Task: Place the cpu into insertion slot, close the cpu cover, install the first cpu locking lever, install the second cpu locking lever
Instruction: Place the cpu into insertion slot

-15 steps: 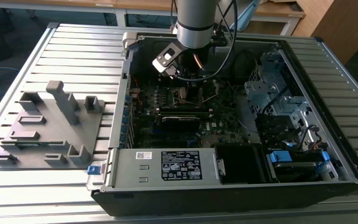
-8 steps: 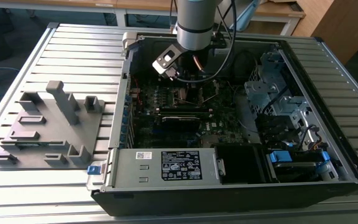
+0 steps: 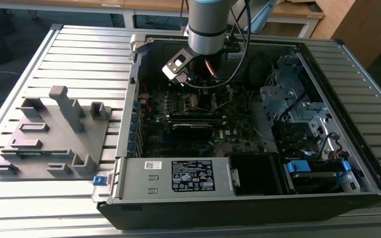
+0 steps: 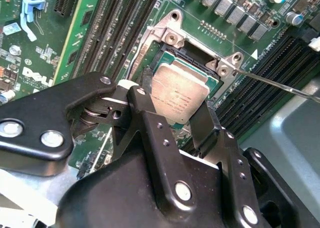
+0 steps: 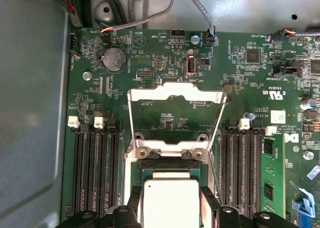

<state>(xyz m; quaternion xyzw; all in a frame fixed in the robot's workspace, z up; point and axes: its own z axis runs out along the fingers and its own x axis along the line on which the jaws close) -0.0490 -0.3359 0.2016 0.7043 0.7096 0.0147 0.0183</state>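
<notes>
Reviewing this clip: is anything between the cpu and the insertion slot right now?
Nothing visible does. The cpu cover is swung open, away from the insertion slot. The gripper holds the cpu right at the slot's opening, with nothing lying across it.

1. A black metal hand (image 4: 175,100) reaches over a green printed motherboard (image 4: 45,47). Its two fingers (image 4: 147,112) press against opposite edges of a small, flat, square cpu (image 4: 181,90) with a dull grey metal face.
2. The cpu lies over the insertion slot (image 4: 190,51), a square socket with a dark centre and a silver rim. Whether it is fully seated cannot be told.
3. Long black memory slots (image 4: 117,32) run along both sides of the socket.
4. A thin silver metal rod (image 4: 280,86) juts out from one socket corner.
</notes>
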